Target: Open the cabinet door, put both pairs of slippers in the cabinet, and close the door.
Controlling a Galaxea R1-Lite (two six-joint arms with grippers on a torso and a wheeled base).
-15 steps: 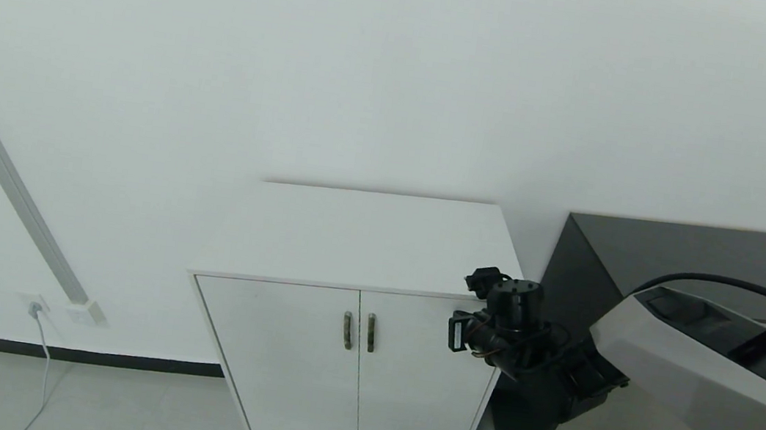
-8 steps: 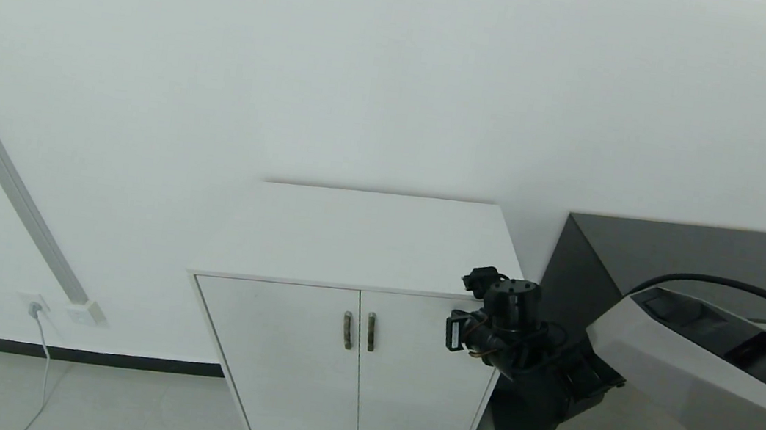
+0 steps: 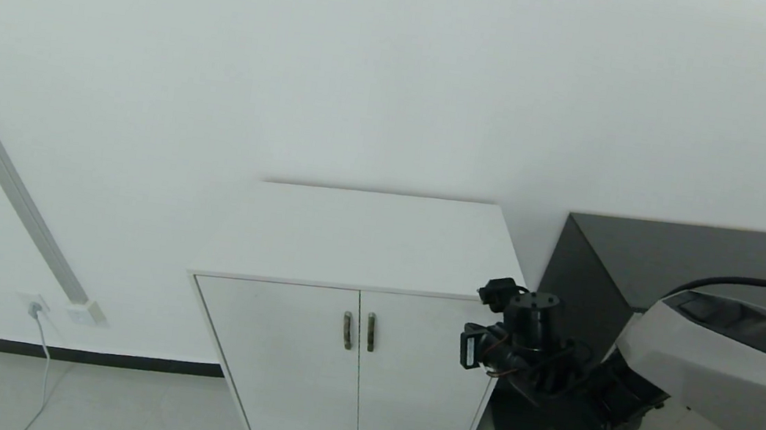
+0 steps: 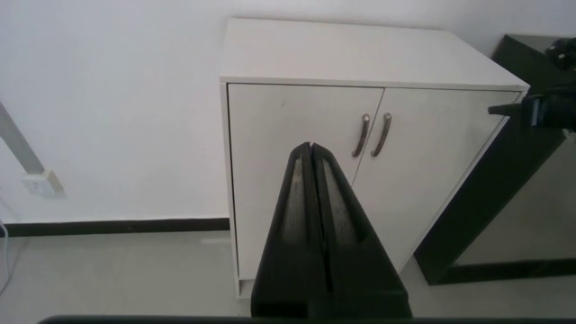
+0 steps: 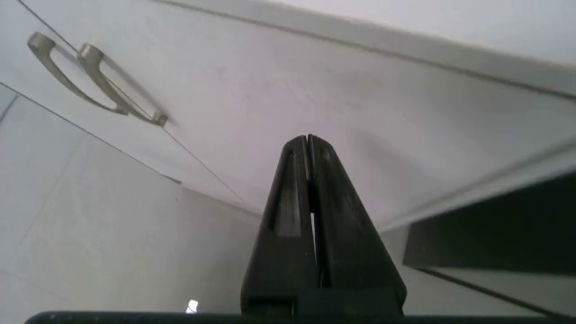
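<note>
One grey conduit strip [image 3: 4, 172] slants down the white wall at the far left and ends just beside a white wall socket [image 3: 34, 307], from which a thin grey cable [image 3: 44, 363] drops to the pale floor across the black skirting band [image 3: 61, 351]. The left gripper [image 4: 311, 148] hangs well back from the furniture with its two black fingers pressed flat together and nothing between them, and it points toward the left door [image 3: 282, 364]. To the right of the socket, the low white two-door cabinet [image 3: 357, 241] stands against the wall with both doors flush and shut. A pair of slim upright metal bar handles [image 3: 359, 331] sits side by side at the centre seam, one on each door. Further right, the right arm's dark wrist hangs in front of the upper outer corner of the right door [image 3: 419, 390]. The right gripper [image 5: 309, 140] has its fingers closed against each other and empty, aimed at that door's white face, well away from the handles. It seems to sit just off the panel rather than touching it, though the angle does not settle this. At the far right, a black glossy side unit [image 3: 681, 254] stands just beside the white cabinet.
</note>
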